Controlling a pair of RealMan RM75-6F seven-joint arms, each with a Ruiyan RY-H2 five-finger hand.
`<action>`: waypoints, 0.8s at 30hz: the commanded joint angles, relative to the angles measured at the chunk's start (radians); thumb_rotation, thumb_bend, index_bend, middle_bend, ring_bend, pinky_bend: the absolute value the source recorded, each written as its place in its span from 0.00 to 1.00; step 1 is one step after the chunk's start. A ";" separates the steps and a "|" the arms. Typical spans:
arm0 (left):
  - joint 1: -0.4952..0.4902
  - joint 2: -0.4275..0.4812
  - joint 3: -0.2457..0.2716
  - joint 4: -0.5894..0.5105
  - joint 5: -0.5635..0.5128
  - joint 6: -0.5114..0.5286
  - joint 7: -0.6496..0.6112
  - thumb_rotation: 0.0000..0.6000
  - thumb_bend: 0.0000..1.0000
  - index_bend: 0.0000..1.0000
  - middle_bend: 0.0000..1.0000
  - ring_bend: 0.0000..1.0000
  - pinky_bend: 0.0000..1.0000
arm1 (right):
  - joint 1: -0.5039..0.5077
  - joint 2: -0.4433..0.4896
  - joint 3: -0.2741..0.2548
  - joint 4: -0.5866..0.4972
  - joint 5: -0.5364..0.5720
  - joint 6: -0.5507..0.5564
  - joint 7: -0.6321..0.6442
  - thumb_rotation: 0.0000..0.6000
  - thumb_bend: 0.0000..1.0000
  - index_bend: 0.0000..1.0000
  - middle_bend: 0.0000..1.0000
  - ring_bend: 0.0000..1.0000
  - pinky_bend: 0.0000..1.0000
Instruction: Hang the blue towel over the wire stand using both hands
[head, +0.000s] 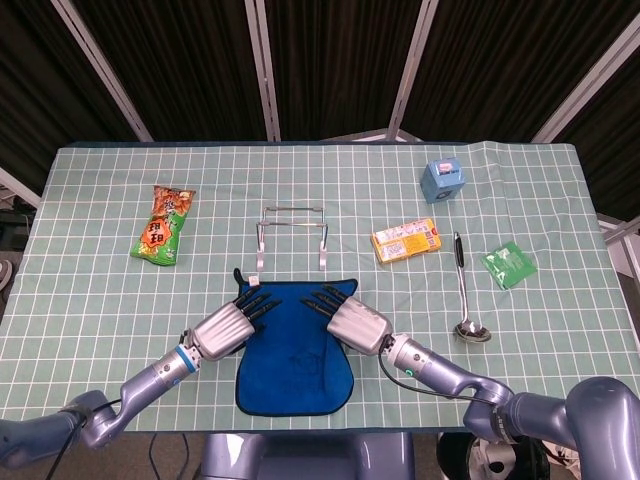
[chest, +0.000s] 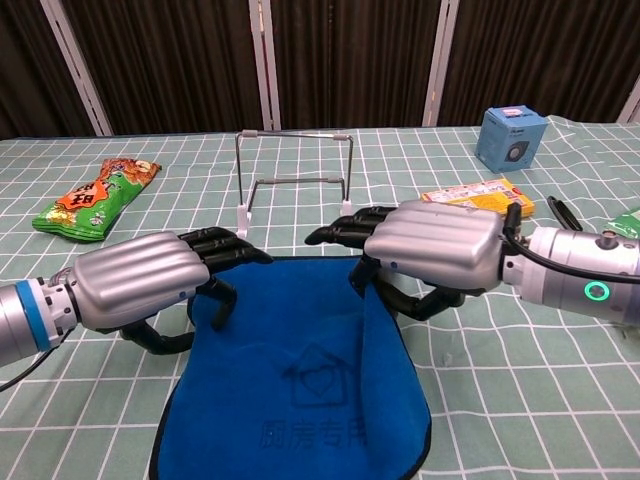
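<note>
Both the left robot hand (chest: 135, 283) and right robot hand (chest: 432, 245) pinch the blue towel (chest: 300, 395), hiding its top corners.

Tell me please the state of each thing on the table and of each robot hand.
Blue towel: flat, not yet hung.
Wire stand: upright, bare.
Left robot hand: at the towel's left edge, fingers curled.
Right robot hand: pinches the towel's right edge.
Spoon: lying flat.
Snack bag: lying flat.
</note>
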 joint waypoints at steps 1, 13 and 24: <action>0.003 -0.004 0.000 0.003 -0.007 0.008 -0.003 1.00 0.45 0.72 0.00 0.00 0.00 | -0.001 0.001 0.001 -0.002 0.000 0.003 0.002 1.00 0.63 0.64 0.03 0.00 0.09; 0.020 0.032 -0.041 -0.059 -0.040 0.102 -0.020 1.00 0.46 0.80 0.00 0.00 0.00 | -0.015 0.090 0.053 -0.119 0.009 0.086 0.019 1.00 0.63 0.64 0.03 0.00 0.10; 0.016 0.164 -0.174 -0.299 -0.154 0.145 0.022 1.00 0.46 0.80 0.00 0.00 0.00 | -0.013 0.211 0.174 -0.285 0.089 0.126 -0.001 1.00 0.63 0.65 0.04 0.00 0.10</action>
